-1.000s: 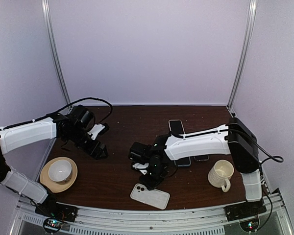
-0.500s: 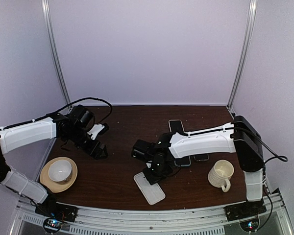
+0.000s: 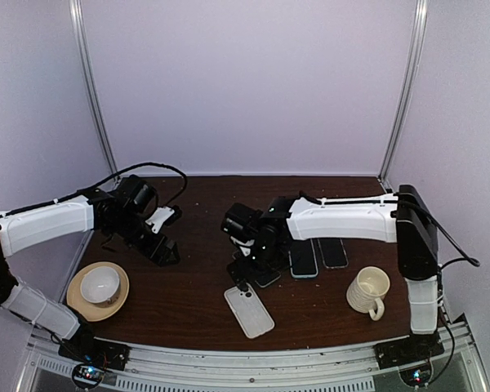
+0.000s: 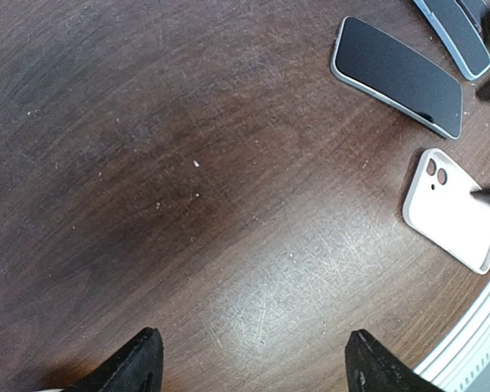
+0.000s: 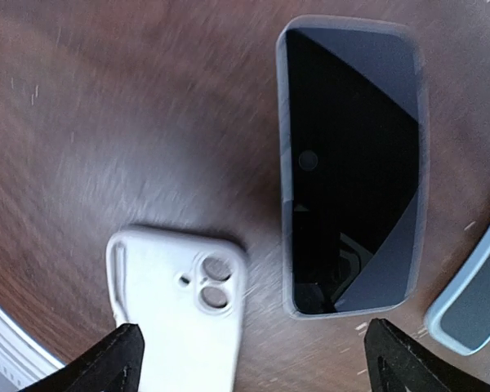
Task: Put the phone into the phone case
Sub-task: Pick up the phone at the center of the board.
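Brown tabletop (image 3: 198, 282) holds a white phone case (image 5: 180, 318), and a dark phone (image 5: 351, 171) lies just beside the case, not in it yet. The right end effector (image 5: 253, 367) hangs wide open over the case, holding nothing. The left end effector (image 4: 253, 367), far from the case, is open too. Next, I think, the right one must grab the phone and line it up.

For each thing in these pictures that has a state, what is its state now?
phone case: lying flat, no phone in it
phone: lying screen up beside the case, screen dark
second phone: lying flat, screen dark
third phone: lying flat
mug: upright
bowl: upright on its saucer
left claw: open, holding nothing
right claw: open, holding nothing
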`<state>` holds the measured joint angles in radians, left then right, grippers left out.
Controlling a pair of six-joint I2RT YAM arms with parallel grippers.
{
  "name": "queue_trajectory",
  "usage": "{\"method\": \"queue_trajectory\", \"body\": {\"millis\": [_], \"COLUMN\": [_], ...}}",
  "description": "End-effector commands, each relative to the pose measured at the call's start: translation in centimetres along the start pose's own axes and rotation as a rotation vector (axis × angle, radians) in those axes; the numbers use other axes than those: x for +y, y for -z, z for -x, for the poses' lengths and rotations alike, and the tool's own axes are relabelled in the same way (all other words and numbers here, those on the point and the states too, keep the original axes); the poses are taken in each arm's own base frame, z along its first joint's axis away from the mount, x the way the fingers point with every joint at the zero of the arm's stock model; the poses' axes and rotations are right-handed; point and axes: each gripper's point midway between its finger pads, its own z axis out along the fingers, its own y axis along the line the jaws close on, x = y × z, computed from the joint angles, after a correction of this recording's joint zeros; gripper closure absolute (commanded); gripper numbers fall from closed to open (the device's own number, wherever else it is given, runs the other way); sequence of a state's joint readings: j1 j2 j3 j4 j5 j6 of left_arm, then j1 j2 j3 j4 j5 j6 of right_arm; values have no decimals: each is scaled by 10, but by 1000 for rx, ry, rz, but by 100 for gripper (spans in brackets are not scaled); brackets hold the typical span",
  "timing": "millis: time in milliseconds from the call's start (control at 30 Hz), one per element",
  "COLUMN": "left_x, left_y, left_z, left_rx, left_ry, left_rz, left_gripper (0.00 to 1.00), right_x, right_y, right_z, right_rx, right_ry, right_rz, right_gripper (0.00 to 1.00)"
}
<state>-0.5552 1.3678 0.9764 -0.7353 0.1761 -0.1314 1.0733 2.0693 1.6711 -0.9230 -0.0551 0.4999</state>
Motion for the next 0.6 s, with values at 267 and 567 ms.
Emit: {"method": "queue_trajectory", "body": {"millis": [267, 567], "left_x": [0, -2], "left_y": [3, 1], "left_z": [9, 8], "left_rx": [-18, -9], "left_ry": [-17, -19], "left_rz": [-12, -28], "left_gripper": [18, 17], "right_x": [-53, -56], "right_y": [-18, -49], "right_z": [72, 66], "right_rx": [-9, 57], "right_ry": [70, 86], "right_rz": [-42, -67], "right_gripper": [1, 1]}}
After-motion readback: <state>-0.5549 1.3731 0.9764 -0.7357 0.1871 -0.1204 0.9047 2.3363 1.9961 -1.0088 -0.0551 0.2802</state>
